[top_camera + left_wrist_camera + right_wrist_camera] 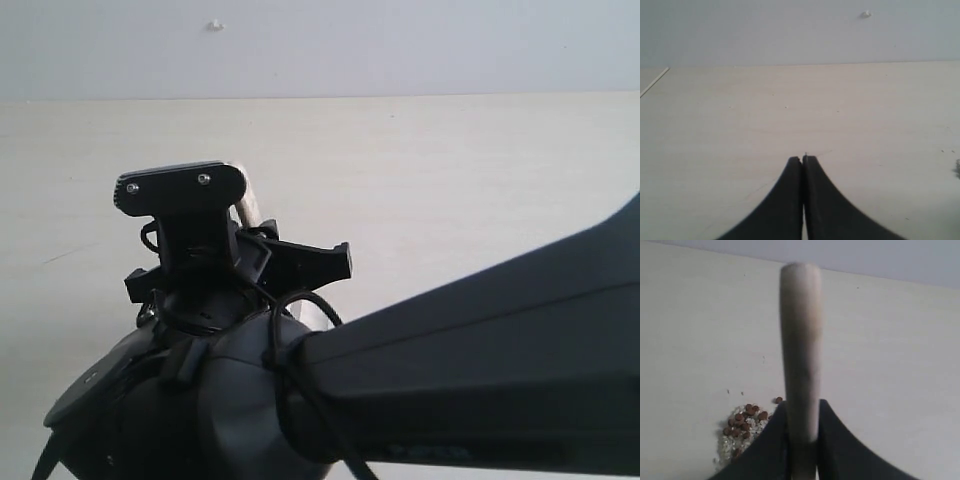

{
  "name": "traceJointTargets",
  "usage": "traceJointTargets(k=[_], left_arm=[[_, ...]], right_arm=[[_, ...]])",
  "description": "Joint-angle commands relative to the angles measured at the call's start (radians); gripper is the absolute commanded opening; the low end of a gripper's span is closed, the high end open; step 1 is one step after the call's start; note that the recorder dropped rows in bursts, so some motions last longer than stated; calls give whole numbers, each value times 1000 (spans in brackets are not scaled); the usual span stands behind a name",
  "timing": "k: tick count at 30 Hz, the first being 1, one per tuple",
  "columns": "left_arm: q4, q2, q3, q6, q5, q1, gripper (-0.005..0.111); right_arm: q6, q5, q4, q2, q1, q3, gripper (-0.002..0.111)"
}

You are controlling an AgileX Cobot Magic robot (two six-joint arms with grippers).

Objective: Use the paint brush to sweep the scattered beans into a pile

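My right gripper (801,407) is shut on the pale wooden handle of the paint brush (800,335), which stands up between the fingers; its bristles and ferrule are hidden. Beside one finger lie the beans (742,426), a small heap of reddish-brown beans on whitish grains, with one stray bean (778,400) close by. My left gripper (802,158) is shut with nothing in it, above bare tabletop. In the exterior view the right arm's wrist (200,250) blocks the beans, and only a pale sliver of the brush (246,203) shows behind it.
The light wooden table (450,180) runs back to a grey wall (400,45). The right arm's dark forearm (480,360) fills the lower right of the exterior view. A few tiny specks (735,392) lie near the heap.
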Motion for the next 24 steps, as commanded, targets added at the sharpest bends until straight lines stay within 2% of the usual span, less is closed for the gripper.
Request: traceJointTargets(k=[1,15,22,24], left_arm=[[-4,-4,0,2,-3,-2,0],[-4,-4,0,2,-3,-2,0],[-4,-4,0,2,-3,-2,0],[-4,-4,0,2,-3,-2,0]], right_arm=[[43,0,-28,1,4,-3,0],[32,0,-80,-40,4,-3,0],[-181,0,-188,-125,4,-3,0],[-338,0,-332,-138,-19,-3,0]])
